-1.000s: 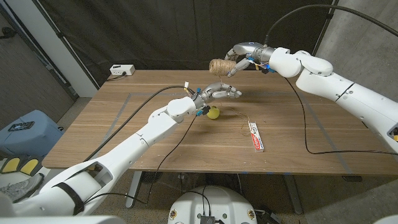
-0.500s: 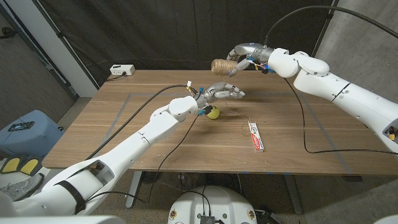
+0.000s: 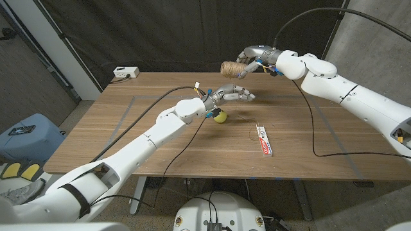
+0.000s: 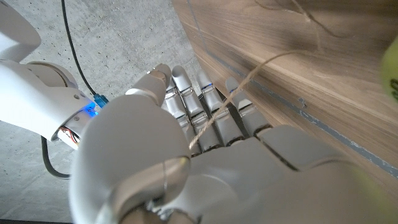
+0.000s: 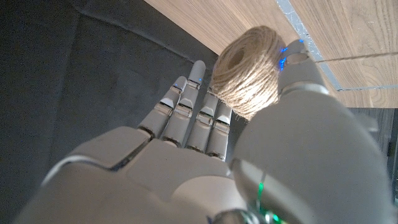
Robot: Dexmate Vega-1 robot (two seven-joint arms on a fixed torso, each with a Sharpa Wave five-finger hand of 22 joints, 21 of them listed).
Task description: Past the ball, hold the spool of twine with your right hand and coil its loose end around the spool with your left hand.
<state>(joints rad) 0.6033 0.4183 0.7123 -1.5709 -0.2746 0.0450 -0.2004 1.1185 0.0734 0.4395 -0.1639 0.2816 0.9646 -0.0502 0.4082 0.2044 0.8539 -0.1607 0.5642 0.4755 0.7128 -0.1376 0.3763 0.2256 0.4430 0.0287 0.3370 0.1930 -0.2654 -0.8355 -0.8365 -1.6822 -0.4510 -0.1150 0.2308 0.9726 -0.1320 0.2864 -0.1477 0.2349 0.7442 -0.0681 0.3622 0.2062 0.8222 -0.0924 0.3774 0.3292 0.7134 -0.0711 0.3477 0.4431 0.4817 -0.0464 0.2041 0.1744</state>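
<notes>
Both hands work past the ball (image 3: 220, 116): the right hand (image 3: 248, 58) clamps the spool of twine (image 3: 229, 67) aloft over the desk's (image 3: 128, 135) far edge, while the left hand (image 3: 231, 95), just nearer, has the twine across its fingers.

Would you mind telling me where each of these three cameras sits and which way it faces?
Head view: on the robot's head, looking down over the table; both arms, the left hand, the right hand holding the spool, the ball.
Left wrist view: on the left wrist, looking along the left hand at the twine across its fingers.
Right wrist view: on the right wrist, looking along the right hand at the spool.
Head and right wrist views share the spool.
</notes>
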